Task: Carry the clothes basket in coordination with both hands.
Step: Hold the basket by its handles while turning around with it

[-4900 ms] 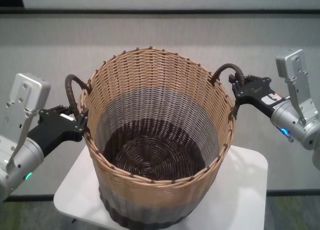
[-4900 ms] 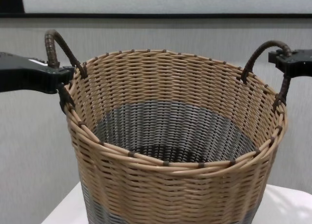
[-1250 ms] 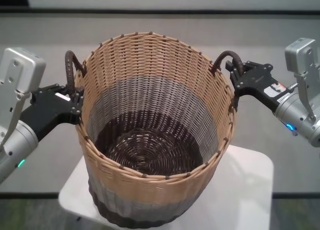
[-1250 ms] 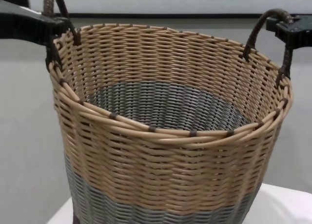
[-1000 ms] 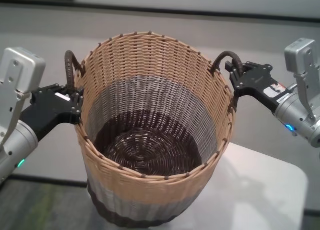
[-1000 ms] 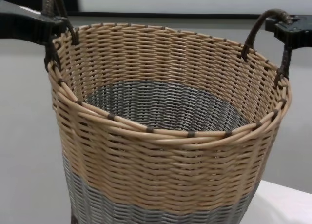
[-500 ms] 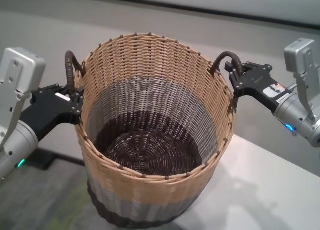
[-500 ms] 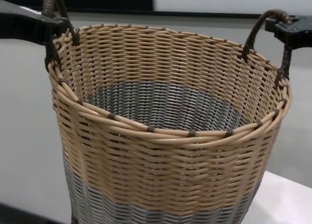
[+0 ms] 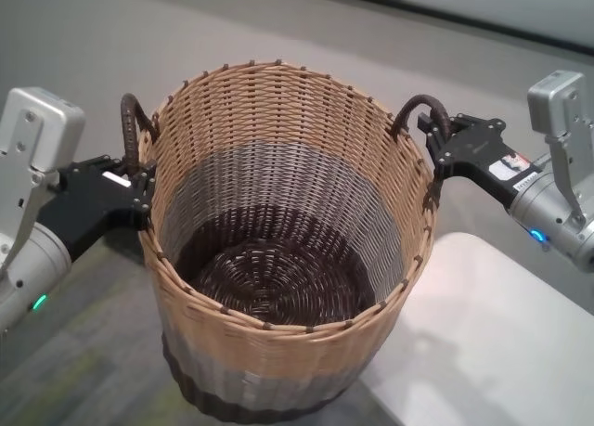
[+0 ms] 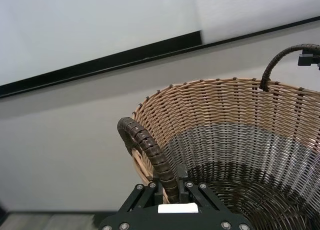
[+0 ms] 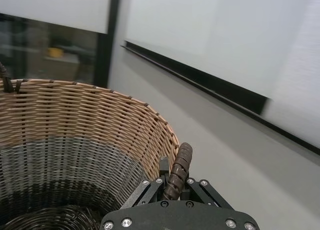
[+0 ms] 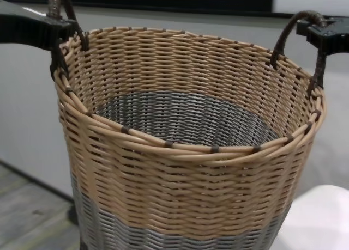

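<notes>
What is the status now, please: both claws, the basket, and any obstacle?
Left claw shut on left handle. Right claw shut on right handle. Clothes basket lifted, empty. White table at right; nothing blocking.

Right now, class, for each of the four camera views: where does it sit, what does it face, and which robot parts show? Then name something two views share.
Head: high, looking down into the clothes basket; left end effector and right end effector both show.
Chest: lower, facing the basket's side; both end effectors at the frame's edges.
Left wrist: behind the left handle, looking across the basket.
Right wrist: behind the right handle, looking across the basket.
Shared: head and chest views show the white table.
</notes>
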### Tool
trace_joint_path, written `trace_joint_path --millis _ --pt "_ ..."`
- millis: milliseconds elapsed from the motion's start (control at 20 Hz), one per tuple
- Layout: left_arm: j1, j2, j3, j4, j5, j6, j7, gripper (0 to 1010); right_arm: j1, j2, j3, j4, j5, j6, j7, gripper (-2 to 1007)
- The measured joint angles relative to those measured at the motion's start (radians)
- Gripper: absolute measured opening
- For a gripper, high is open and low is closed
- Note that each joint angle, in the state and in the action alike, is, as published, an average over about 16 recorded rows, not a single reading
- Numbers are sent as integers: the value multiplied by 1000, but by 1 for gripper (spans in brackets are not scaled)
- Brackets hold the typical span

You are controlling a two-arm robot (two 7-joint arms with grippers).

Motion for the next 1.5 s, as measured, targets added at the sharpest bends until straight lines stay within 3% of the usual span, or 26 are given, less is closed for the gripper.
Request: trace_joint_path --millis 1500 --pt "0 0 0 0 0 0 0 184 0 0 0 0 0 0 0 106"
